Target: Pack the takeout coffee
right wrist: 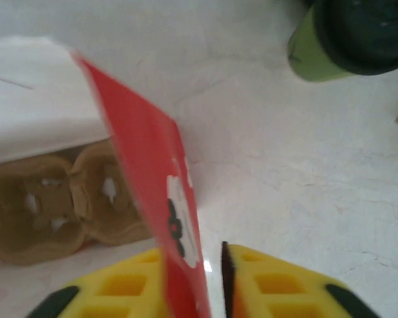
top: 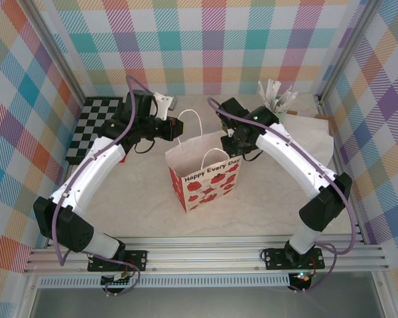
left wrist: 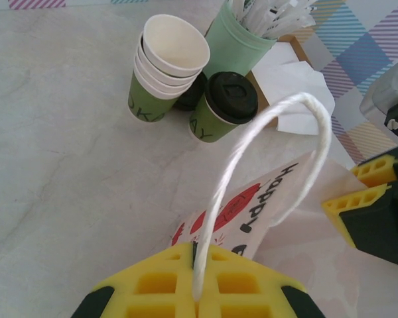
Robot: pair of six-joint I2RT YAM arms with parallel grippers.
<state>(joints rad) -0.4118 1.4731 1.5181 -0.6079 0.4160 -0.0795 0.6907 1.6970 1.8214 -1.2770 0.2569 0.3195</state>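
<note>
Midway up the table [top: 265, 212] stands a strawberry-print paper bag [top: 205, 175], mouth open, with a cardboard cup carrier [right wrist: 53, 205] on its floor. The left end effector [left wrist: 198, 268], its arm bowed in from the left, is clamped on the bag's white cord handle [left wrist: 252, 152]. The right end effector [right wrist: 209, 275] straddles the bag's red side wall, fingers close together; whether they pinch it I cannot tell. Beyond the bag, the takeout coffee [left wrist: 222, 106] stands upright and lidded beside a stack of lidless green cups [left wrist: 166, 66], with a mint tumbler of wrapped sticks [left wrist: 242, 40] just behind.
</note>
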